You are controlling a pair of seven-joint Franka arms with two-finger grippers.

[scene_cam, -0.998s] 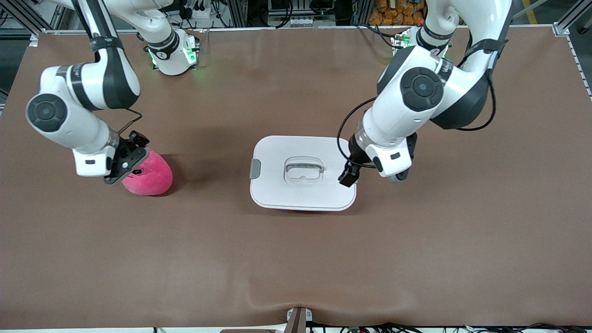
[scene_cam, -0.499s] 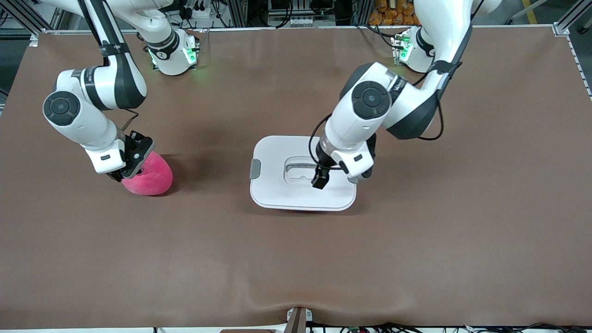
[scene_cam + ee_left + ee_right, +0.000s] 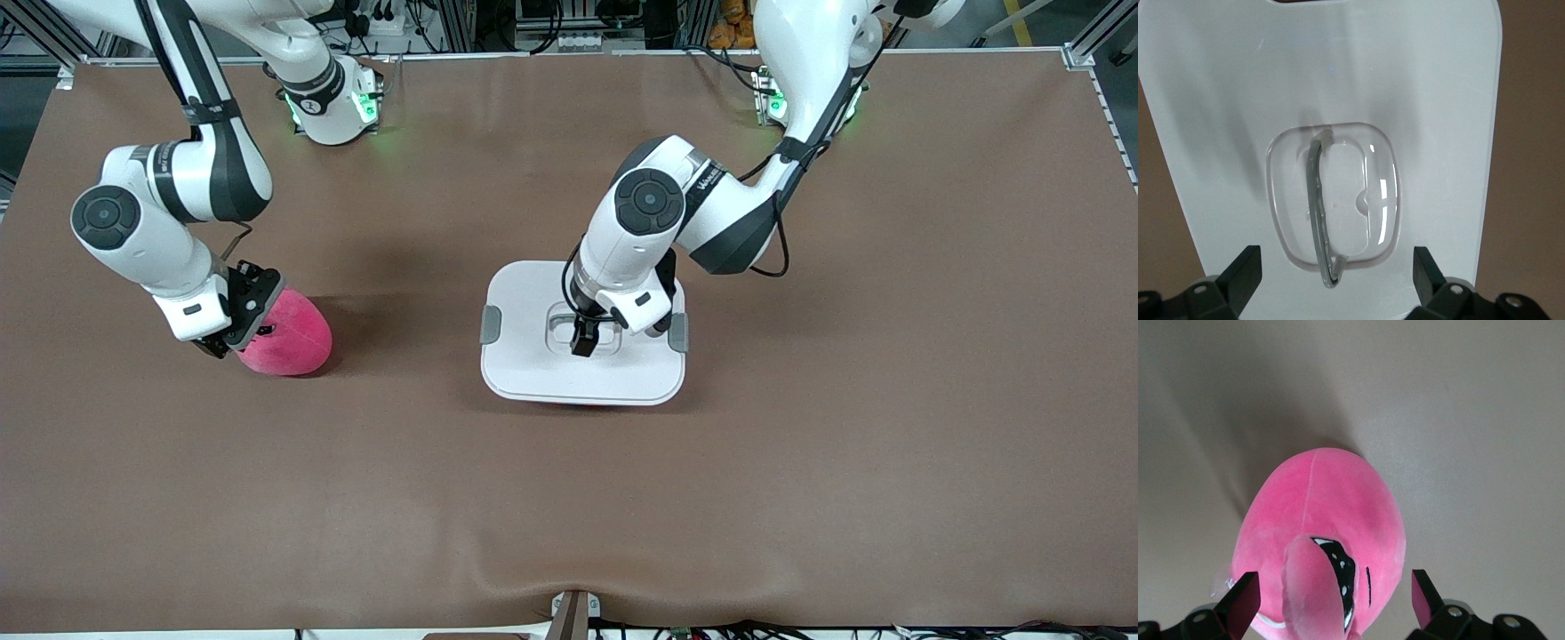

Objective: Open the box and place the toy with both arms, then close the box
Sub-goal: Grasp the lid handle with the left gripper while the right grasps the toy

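A robotics lab: two white robot arms, the right arm [image 3: 160,213] and the left arm [image 3: 676,213], are bolted to a counter [image 3: 569,498] covered in brown matting. At twelve o'clock stand aluminium framing [image 3: 462,22] and cables [image 3: 569,40]; more cables [image 3: 729,629] trail at six o'clock.

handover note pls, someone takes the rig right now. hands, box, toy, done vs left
Left hand: open, over the lid handle, gripping nothing.
Right hand: open, straddling the toy, no grip.
Box: mid-table, white lid on; side clips' state unclear.
Toy: on the table toward the right arm's end, outside the box.
Done: both hands positioned.
Left: lift lid, grasp toy, place it in the box, close.
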